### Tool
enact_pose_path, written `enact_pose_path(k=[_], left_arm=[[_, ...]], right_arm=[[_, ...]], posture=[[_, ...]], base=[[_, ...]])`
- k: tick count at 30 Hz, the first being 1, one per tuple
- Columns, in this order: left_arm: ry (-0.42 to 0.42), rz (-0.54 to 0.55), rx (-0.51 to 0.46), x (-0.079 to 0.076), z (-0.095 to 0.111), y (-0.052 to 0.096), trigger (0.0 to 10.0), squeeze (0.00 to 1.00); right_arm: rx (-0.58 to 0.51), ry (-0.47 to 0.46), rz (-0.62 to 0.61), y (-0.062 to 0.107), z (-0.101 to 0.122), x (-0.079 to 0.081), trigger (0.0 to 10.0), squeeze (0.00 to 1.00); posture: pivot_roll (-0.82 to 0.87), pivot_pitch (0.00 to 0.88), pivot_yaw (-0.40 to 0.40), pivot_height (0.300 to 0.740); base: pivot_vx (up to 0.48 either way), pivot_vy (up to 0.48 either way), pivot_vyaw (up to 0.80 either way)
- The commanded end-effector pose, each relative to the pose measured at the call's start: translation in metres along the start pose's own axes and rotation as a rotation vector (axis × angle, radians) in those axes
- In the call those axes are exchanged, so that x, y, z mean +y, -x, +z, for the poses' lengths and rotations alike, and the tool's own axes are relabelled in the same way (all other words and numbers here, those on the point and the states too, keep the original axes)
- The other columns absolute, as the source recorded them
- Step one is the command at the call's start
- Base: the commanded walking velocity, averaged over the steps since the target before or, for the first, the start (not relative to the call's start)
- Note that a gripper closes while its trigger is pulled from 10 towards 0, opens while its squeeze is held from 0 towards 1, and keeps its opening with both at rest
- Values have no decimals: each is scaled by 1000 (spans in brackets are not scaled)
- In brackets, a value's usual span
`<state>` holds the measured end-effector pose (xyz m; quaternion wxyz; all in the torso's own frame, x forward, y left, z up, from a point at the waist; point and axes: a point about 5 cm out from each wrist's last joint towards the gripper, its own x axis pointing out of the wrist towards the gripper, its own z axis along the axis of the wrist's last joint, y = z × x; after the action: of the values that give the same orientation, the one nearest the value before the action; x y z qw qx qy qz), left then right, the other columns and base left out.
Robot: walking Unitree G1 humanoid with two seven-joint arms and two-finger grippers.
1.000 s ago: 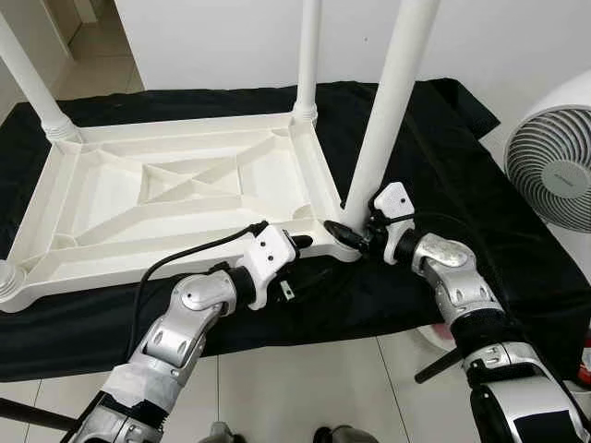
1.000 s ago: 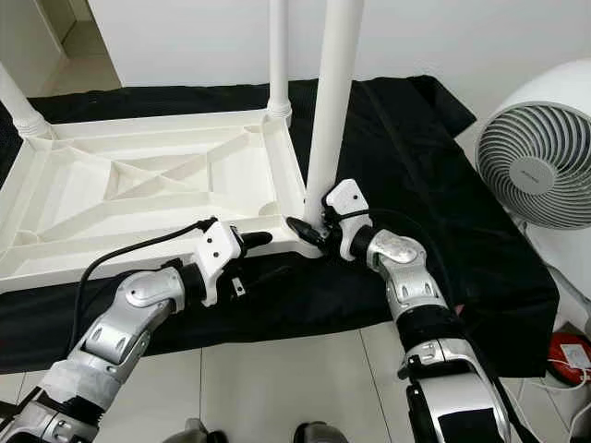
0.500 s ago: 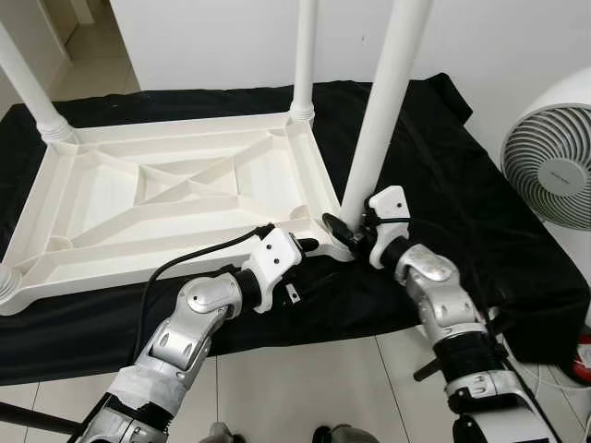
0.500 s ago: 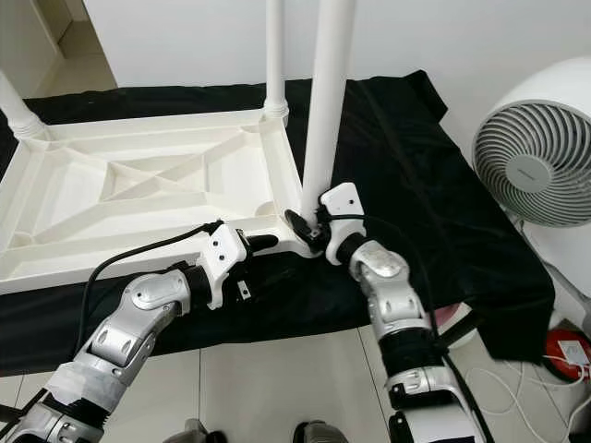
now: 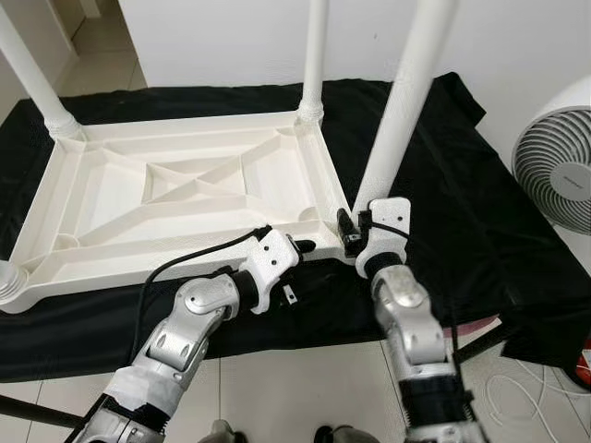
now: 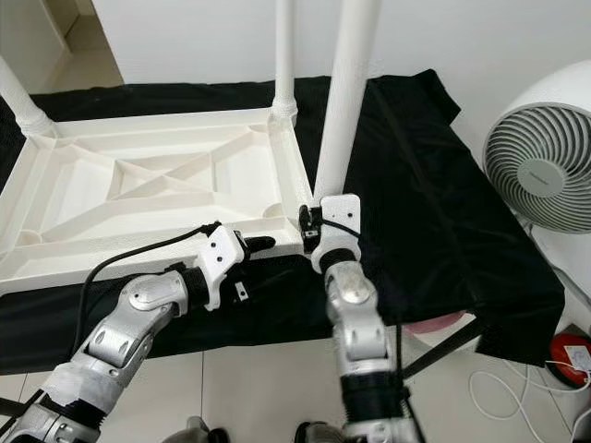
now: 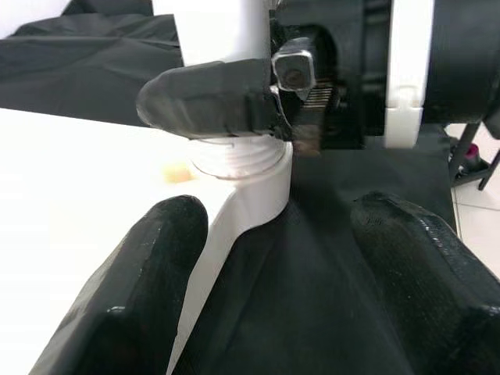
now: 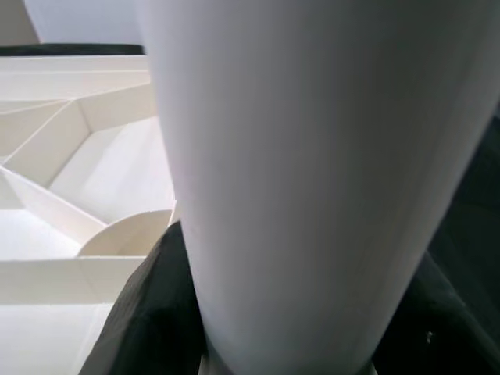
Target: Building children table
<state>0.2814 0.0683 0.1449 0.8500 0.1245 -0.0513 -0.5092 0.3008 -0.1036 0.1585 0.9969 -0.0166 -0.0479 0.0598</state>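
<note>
Tabletop lies upside down on a black cloth draped over a table, ribbed underside up, legs pointing up and cut off by the top of the head views. Right hand is clamped around the base of the near right leg, right at the corner socket. Its wrist view has the white leg up close with a dark finger hugging each side. Left hand sits at the tabletop's near edge just beside that corner, fingers apart, not gripping anything. Left wrist view shows what the head views hide: the right hand's finger wrapped across the leg above the threaded collar. White fan stands off to the right, partly cropped.
</note>
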Motion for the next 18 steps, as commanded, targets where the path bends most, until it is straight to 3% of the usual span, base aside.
enact_pose_path(k=[1, 3, 4, 11, 12, 18], left_arm=[[8, -37, 7, -6, -3, 1, 10000, 0], [8, -37, 7, -7, -3, 1, 10000, 0], [9, -36, 6, -6, -3, 1, 10000, 0], [9, -32, 3, -7, -2, 0, 10000, 0], [8, -34, 1, -7, -2, -2, 10000, 0], [5, -36, -3, -7, -2, -4, 10000, 0]], right_arm=[[45, -3, -30, 4, -5, -5, 10000, 0], [57, -7, -37, 5, -5, -6, 10000, 0], [63, -23, -46, 6, -3, -7, 10000, 1000], [51, -26, -35, 4, 3, -12, 10000, 1000], [62, -6, 33, -1, 3, -22, 10000, 0], [81, 20, 151, -7, 1, -37, 10000, 0]], posture=[[-136, 118, 36, 740], [-137, 117, 34, 740], [-137, 117, 34, 740], [-141, 106, 27, 740], [-144, 98, 24, 740], [-147, 92, 23, 740]], base=[[0, 0, 0], [0, 0, 0], [0, 0, 0], [0, 0, 0], [0, 0, 0], [0, 0, 0]])
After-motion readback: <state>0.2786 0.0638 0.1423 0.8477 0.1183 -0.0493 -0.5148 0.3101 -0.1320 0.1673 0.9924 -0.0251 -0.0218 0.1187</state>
